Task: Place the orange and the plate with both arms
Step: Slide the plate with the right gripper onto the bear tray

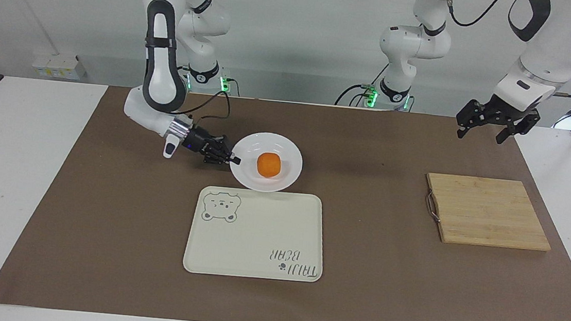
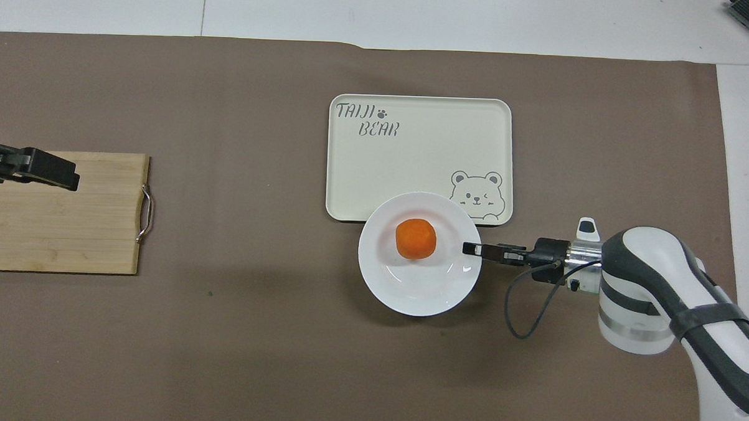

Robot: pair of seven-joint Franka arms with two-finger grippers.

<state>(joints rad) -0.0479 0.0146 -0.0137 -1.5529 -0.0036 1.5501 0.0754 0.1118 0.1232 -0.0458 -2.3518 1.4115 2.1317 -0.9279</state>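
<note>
Orange [image 1: 268,164] sits in the sunken centre of the plate [image 1: 291,153]. Plate is held clear of the mat, its edge overlapping the tray [image 1: 258,241] rim nearest the robots. Right gripper [image 1: 234,159] is pinched shut on the plate's rim at the right arm's end, fingers slanting downward. Tray centre lies farther from the robots than the plate; judged direction of carry. Left gripper [image 1: 485,127] waits, fingers spread, raised over the mat near the cutting board [image 1: 487,212].

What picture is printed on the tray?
A winking bear outline on the cream tray, clearest in the overhead view.
</note>
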